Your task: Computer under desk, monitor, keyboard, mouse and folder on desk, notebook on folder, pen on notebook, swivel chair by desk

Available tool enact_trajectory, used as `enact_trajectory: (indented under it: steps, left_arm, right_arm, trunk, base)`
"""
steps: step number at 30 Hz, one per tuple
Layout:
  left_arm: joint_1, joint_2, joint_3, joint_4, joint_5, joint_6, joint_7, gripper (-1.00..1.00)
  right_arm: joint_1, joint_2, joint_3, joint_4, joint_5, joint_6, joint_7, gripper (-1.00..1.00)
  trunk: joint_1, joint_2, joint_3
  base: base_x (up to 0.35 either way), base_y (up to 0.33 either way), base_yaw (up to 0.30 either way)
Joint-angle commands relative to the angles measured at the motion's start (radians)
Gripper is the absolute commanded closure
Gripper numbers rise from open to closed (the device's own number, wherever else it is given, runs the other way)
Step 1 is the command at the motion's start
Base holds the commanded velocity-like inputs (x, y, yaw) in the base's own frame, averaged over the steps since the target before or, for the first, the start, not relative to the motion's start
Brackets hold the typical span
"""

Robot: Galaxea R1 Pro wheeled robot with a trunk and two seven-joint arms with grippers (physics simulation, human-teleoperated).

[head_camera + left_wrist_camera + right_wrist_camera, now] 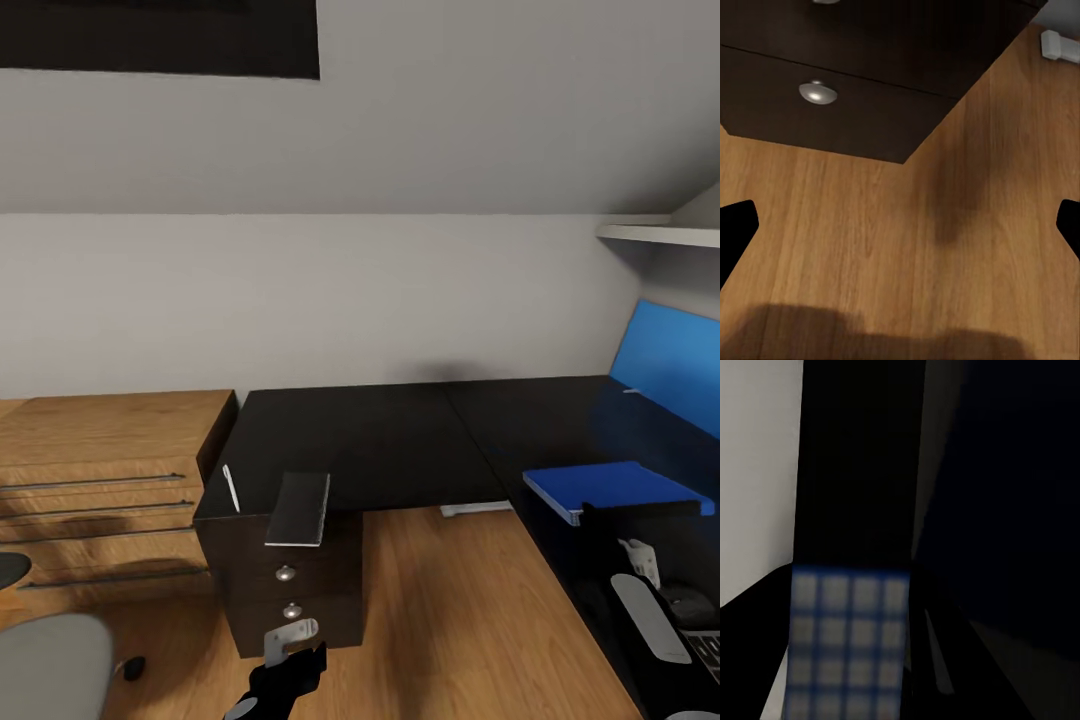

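Observation:
A black L-shaped desk (400,440) runs along the wall. On its left end lie a white pen (231,488) and a dark grey notebook (299,508). At the right, a blue folder (615,487) lies flat on the desk in front of the blue-lit monitor (668,365). My left gripper (290,662) (900,240) hangs open over the wooden floor in front of the desk's drawers (817,94). My right arm (648,615) is low at the right. Its wrist view shows the folder's blurred checked edge (847,649) very close between the dark fingers. Some keyboard keys (706,652) show at the head view's right edge.
A wooden dresser (100,480) stands left of the desk. The grey swivel chair seat (45,668) is at the bottom left, with a small dark object (133,667) on the floor beside it. A white item (476,508) lies on the floor under the desk. A shelf (665,233) juts out at upper right.

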Motion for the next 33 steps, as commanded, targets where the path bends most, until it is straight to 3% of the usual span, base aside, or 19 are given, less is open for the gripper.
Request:
enact_trajectory:
  steps: [1, 16, 19, 25, 33]
  left_arm:
    - [-0.001, 0.0, -0.003, -0.002, 0.009, 0.003, 0.008, -1.0]
    - [-0.001, -0.001, -0.003, -0.011, 0.01, 0.005, 0.008, -1.0]
    - [-0.001, -0.002, -0.003, -0.013, 0.01, 0.005, 0.008, -1.0]
    - [-0.001, -0.003, -0.004, -0.014, 0.01, 0.006, 0.008, -1.0]
    - [-0.001, -0.003, -0.005, -0.014, 0.01, 0.006, 0.01, -1.0]
  right_arm:
    - [-0.001, 0.0, 0.002, -0.001, -0.01, -0.004, -0.004, 1.0]
    - [0.0, 0.004, -0.006, -0.006, -0.024, -0.003, 0.003, 1.0]
    - [0.0, 0.003, -0.006, -0.007, -0.058, 0.0, 0.005, 1.0]
    - [0.0, 0.004, -0.005, -0.007, -0.074, 0.001, 0.006, 1.0]
    - [0.0, 0.006, -0.006, -0.007, -0.076, -0.003, 0.008, 1.0]
  trunk:
    - [0.0, -0.001, -0.001]
    - [0.0, -0.001, -0.001]
    - [0.0, -0.001, -0.001]
    - [0.0, -0.001, -0.001]
    - [0.031, -0.057, -0.026]
  base:
    - [0.057, 0.0, 0.0]
    - [0.008, 0.0, 0.0]
    - [0.0, 0.0, 0.0]
    - [0.0, 0.0, 0.0]
    - [0.0, 0.0, 0.0]
